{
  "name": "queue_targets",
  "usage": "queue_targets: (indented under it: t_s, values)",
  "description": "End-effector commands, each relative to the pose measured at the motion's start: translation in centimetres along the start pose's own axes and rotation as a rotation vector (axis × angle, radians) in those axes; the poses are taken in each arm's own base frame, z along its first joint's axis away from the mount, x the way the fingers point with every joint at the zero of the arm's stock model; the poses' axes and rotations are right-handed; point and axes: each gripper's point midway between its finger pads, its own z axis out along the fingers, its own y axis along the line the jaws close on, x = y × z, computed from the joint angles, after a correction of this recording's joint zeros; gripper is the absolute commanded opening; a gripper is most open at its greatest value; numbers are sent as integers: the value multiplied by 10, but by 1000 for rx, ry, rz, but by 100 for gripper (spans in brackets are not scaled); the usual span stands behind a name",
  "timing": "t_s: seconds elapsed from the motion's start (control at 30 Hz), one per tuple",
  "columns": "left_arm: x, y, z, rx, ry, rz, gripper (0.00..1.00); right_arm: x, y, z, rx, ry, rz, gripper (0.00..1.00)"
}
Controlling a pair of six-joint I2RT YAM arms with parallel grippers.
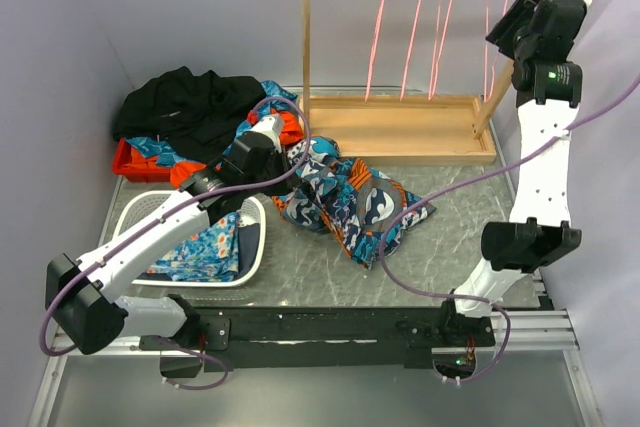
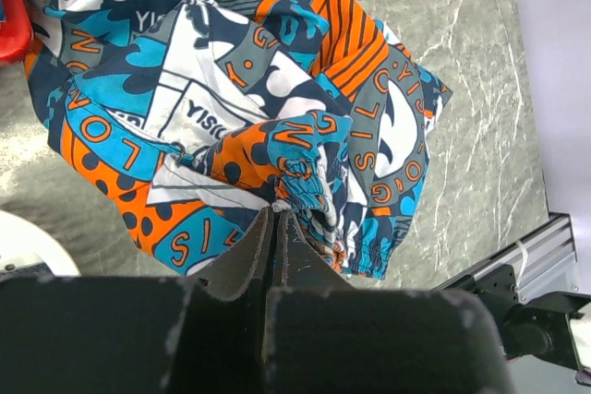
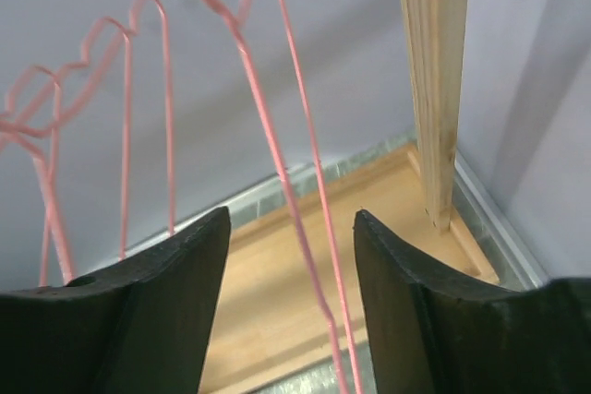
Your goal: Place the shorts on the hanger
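While the left gripper is clamped on a fold of the one shorts heaped on the table, the right gripper gapes around one hanger of four on the rack.

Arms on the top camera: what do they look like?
The left arm and right arm match: white links, black joint housings, a loose purple cable each. A green light shows on the right arm. The left gripper and right gripper are plain black.
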Motion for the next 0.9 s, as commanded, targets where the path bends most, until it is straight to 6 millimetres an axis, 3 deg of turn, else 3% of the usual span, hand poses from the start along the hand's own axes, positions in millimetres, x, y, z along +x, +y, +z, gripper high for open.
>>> queue_targets:
  t_s: [0.0,0.2,0.53,0.63,0.77,0.87]
  values:
    - [-5,-8,-11,41,-14,41,1,-10,8,-8,-59,-12,-11,60]
    - [-5,-8,-11,47,-11,56,1,12,0,15,-17,38,-16,50]
    - [0,-7,-7,47,8,82,1,34,-7,32,21,78,-49,42]
    - [0,-6,-6,45,10,81,1,35,-9,34,40,87,-54,29]
    - [-1,-7,-7,50,2,85,1,20,-6,26,32,52,-54,2]
    - [0,-7,-6,51,6,89,1,9,-5,19,26,22,-65,0]
